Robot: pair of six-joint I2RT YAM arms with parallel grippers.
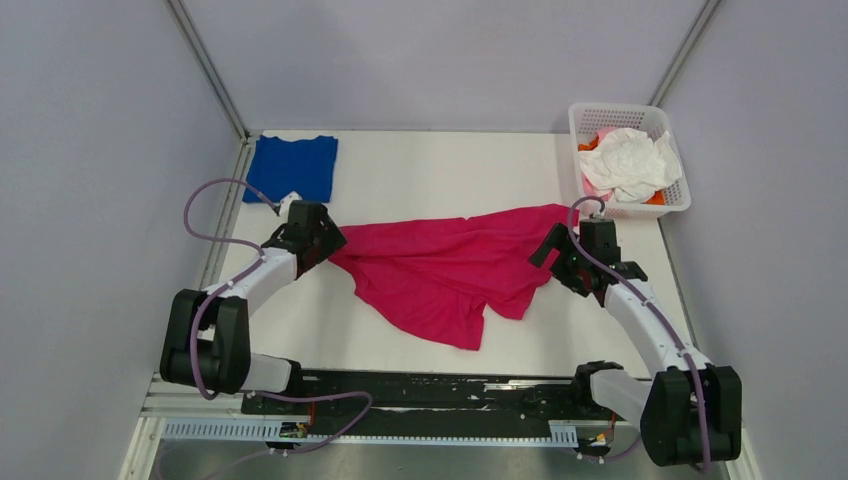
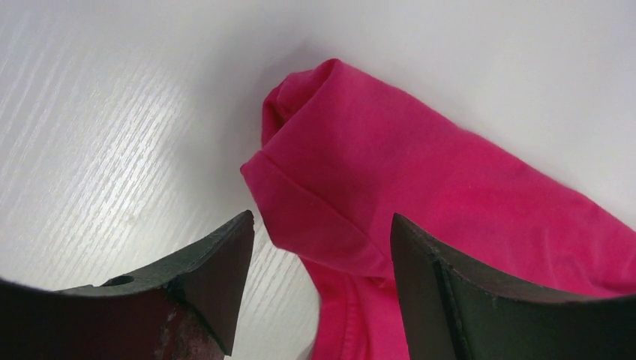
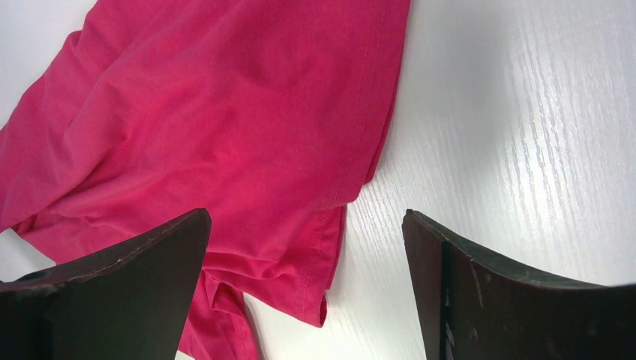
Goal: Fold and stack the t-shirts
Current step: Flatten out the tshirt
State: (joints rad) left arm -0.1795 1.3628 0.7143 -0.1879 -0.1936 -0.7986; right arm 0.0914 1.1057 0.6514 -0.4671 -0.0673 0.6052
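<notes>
Seen from above, a white table (image 1: 430, 170) holds a magenta-pink t-shirt (image 1: 450, 270) lying crumpled and partly spread at its centre, between the two robot arms. The left gripper (image 2: 322, 215) is low over the shirt's left end. Its two dark fingers stand apart, a rolled, folded edge of the pink cloth lies in the gap between them, and neither finger is pressed onto it, so nothing is held. The right gripper (image 3: 307, 211) is at the shirt's right end with its fingers spread wide. One finger is above the pink cloth near a stitched hem, the other above bare table, and it holds nothing. A royal blue t-shirt (image 1: 292, 167) lies folded flat at the far left corner of the table, well apart from the pink one. At the far right corner stands a white plastic lattice basket (image 1: 612, 106) with a crumpled white t-shirt (image 1: 630, 160) heaped on top, and pale pink cloth (image 1: 604, 134) and orange cloth (image 1: 656, 198) showing at its edges.
</notes>
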